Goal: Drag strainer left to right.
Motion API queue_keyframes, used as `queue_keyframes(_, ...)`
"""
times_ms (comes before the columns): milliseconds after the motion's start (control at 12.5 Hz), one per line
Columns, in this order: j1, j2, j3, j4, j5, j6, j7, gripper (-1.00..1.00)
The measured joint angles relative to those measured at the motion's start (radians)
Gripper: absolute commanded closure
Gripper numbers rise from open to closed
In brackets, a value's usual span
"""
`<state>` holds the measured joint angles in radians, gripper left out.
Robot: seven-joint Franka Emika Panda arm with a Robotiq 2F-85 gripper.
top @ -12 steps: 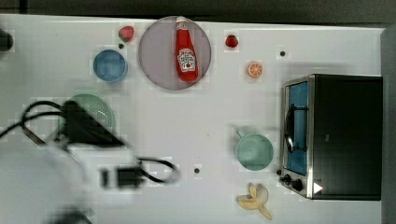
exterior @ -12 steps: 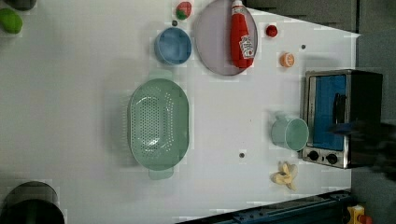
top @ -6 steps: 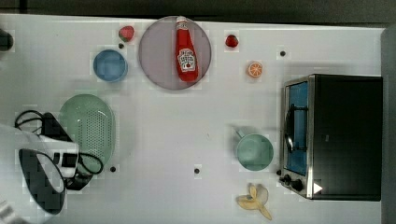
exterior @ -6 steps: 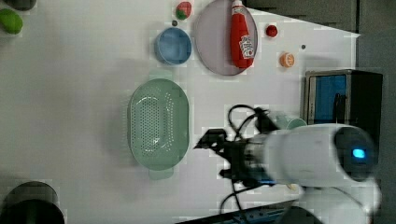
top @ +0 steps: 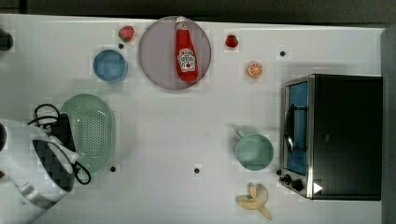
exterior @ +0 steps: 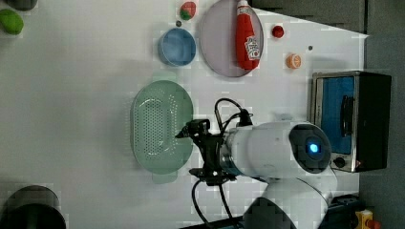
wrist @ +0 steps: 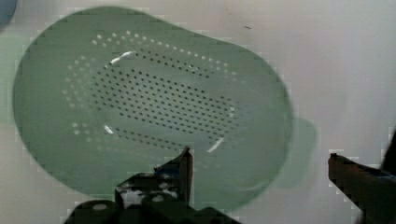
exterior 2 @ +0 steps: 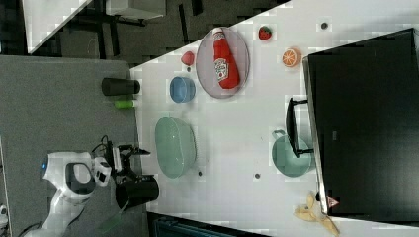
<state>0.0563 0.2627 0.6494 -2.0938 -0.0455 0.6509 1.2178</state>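
Note:
The strainer (top: 91,130) is a pale green oval basket dotted with holes, lying at the top view's left on the white table. It also appears in the left view (exterior: 160,126) and the right view (exterior 2: 174,145). My gripper (exterior: 186,153) hangs open over the strainer's long rim on the left view's right side. In the wrist view the gripper (wrist: 259,154) straddles the strainer (wrist: 149,107): one fingertip (wrist: 187,156) lies over the basket's inside, the other (wrist: 336,161) over bare table beyond the end tab. Nothing is held.
A teal mug (top: 254,151) stands beside a toaster oven (top: 341,135) at the top view's right. A blue bowl (top: 110,65), a plate (top: 159,70) with a ketchup bottle (top: 187,51), an orange slice (top: 255,69) and a banana (top: 254,201) lie around.
In the left view the arm came in from the right and moved left to the strainer's rim. The strainer has stayed where it was and the gripper has stayed open.

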Motion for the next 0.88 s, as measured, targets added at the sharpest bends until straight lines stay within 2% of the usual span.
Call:
queue_keyframes(480,-0.01,0.239,-0.033,-0.037,-0.044,0.244,0.122,-1.0)
queue_keyframes(720,0.008,0.296,-0.094,-0.102,-0.103,0.314,0.147,-1.0)
queue_keyframes(880,0.015,0.306,-0.127,-0.117,-0.107,0.337,0.147,-1.0)
